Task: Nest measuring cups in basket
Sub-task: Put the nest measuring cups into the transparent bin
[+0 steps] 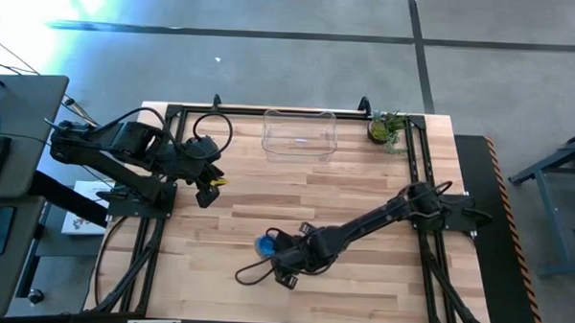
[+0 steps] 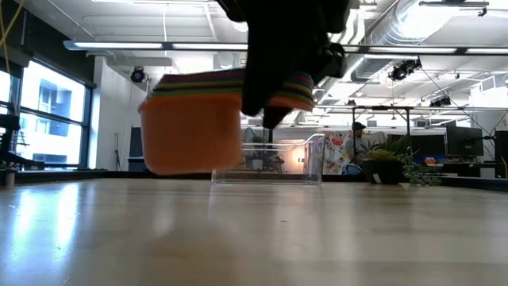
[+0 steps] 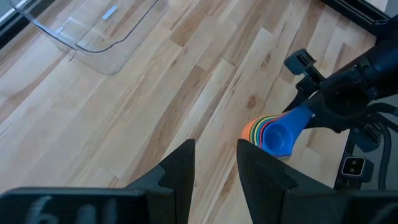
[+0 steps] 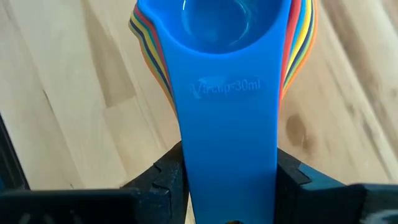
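Note:
The measuring cups (image 1: 263, 244) are nested into one stack, the blue cup (image 4: 214, 18) on top and an orange one (image 2: 190, 139) at the bottom, with coloured rims between. The stack hangs near the table's front middle, with my right gripper (image 1: 282, 252) shut on its handles. The clear basket (image 1: 299, 133) rests on its flat bottom at the far middle of the table and holds nothing. My left gripper (image 3: 214, 168) stands open high over the table's left side, with nothing between its fingers. My right gripper pinches the stacked handles by their two long edges, the blue handle (image 4: 230, 162) uppermost between the two fingers (image 4: 163, 177). It comes slanting down from the table's right, with the handles running back between the fingers. The stack (image 2: 194, 127) sits about level, lifted clear of the table.
A small potted plant (image 1: 386, 129) stands at the far right corner, right of the basket (image 2: 274, 163). Bare wood lies between the stack (image 3: 273, 134) and the basket (image 3: 93, 31). Black frame rails run along the table's left and right sides.

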`<move>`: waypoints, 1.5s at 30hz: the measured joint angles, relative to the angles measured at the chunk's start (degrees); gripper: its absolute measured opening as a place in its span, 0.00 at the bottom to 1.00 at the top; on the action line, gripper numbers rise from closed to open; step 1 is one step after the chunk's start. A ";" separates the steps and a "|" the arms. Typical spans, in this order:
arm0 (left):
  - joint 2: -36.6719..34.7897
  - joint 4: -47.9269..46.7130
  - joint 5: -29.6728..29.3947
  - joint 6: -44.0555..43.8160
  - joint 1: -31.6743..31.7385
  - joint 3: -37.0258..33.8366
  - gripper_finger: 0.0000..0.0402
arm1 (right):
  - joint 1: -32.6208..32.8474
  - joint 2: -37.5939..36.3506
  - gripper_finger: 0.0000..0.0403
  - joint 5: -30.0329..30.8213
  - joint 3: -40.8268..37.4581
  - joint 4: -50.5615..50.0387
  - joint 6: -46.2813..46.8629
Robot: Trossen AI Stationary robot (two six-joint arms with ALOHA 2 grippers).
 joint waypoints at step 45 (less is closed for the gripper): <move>0.02 0.00 0.02 0.00 0.01 -0.02 0.28 | -41.93 -17.07 0.32 -13.05 2.86 -8.50 -53.30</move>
